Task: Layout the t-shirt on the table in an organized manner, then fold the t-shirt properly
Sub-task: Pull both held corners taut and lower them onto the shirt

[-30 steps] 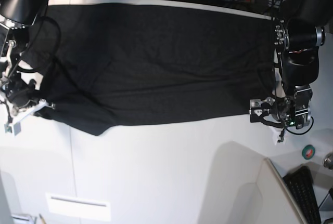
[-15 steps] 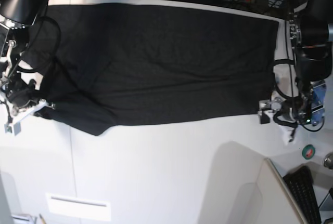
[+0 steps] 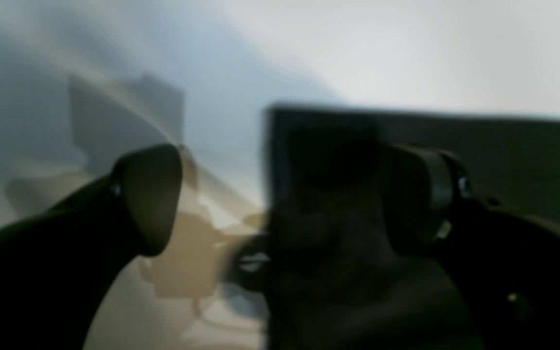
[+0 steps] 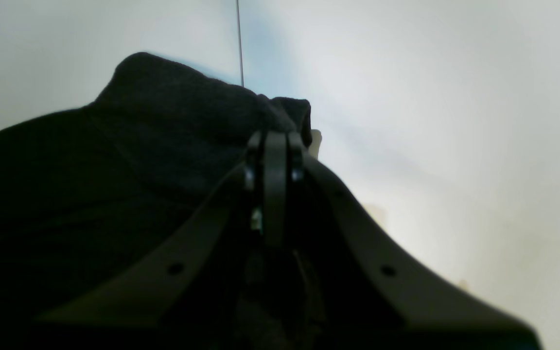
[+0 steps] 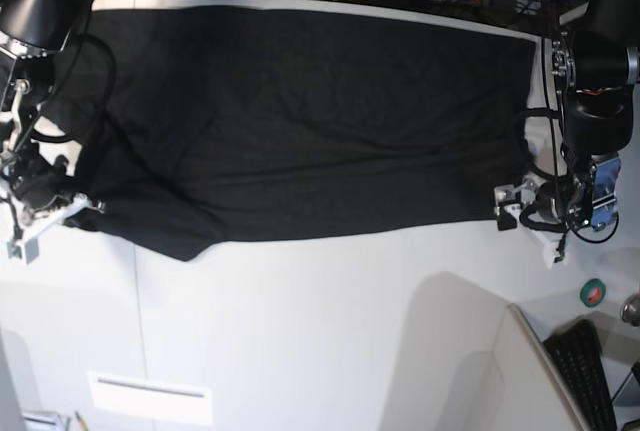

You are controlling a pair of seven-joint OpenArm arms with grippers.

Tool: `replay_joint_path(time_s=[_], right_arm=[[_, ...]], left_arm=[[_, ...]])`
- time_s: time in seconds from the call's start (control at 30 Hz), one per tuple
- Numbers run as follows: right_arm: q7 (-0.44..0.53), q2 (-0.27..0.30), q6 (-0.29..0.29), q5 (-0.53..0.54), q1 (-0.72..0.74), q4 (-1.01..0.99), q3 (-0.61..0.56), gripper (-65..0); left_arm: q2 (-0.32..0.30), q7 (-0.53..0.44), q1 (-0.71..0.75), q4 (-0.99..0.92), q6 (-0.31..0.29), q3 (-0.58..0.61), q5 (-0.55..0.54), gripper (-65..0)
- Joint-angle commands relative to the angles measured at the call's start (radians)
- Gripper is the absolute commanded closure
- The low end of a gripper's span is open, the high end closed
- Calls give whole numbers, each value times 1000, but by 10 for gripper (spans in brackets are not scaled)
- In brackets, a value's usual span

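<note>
Left wrist view: the left gripper (image 3: 270, 194) stood with its fingers spread wide and nothing between them, low over the table (image 3: 406, 53), with a straight edge of the t-shirt (image 3: 513, 155) just beyond. Right wrist view: the right gripper (image 4: 275, 146) was pinched tight on a bunched fold of the black cloth, which humped up off the white tabletop beside the seam line (image 4: 239, 43). Base view: the shirt lay spread plain side up across the far half of the table, largely flat but puckered near the right gripper; by this showing the laying-out was nearly finished and no fold had been made.
</note>
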Motion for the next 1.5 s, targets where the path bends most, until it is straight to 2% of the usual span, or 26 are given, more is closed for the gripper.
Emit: replay_joint_path(time_s=[0.0,0.2,0.47,0.5,0.67,0.77,0.87,0.97,1.1,1.27,1.47], right_arm=[[21,14,5,11,18,14,4,0],[21,14,5,11,18,14,4,0],[21,14,5,11,13,14,4,0],[21,14,5,11,13,14,4,0],[21,14,5,11,12,14,6,0],[21,14,5,11,12,14,6,0],[22,14,5,11,12,-4,1,0],[38,19,5,11,47,-86,2,0],[108,55,5,11,95,-191,-17,0],[164,129,5,11,184,-330,-85,0],[273,220,5,11,300,-480,-191,0]], left_arm=[[-17,3,-27,4,0,-3,-12,-607],[-15,1,-20,4,0,-3,-12,-607],[24,-5,-20,0,-1,-1,-10,-594],[26,-5,-20,0,-1,-1,-10,-561],[32,-6,-20,-2,-1,-1,-10,-303],[34,-57,-6,-17,-1,0,-10,-173],[37,-115,9,-25,-1,-1,-10,0],[38,-150,8,-22,-1,-1,-10,0],[47,-150,-35,3,-1,-3,-10,0],[54,-149,-103,34,-1,0,-10,0],[75,-149,-176,29,0,140,-19,0]])
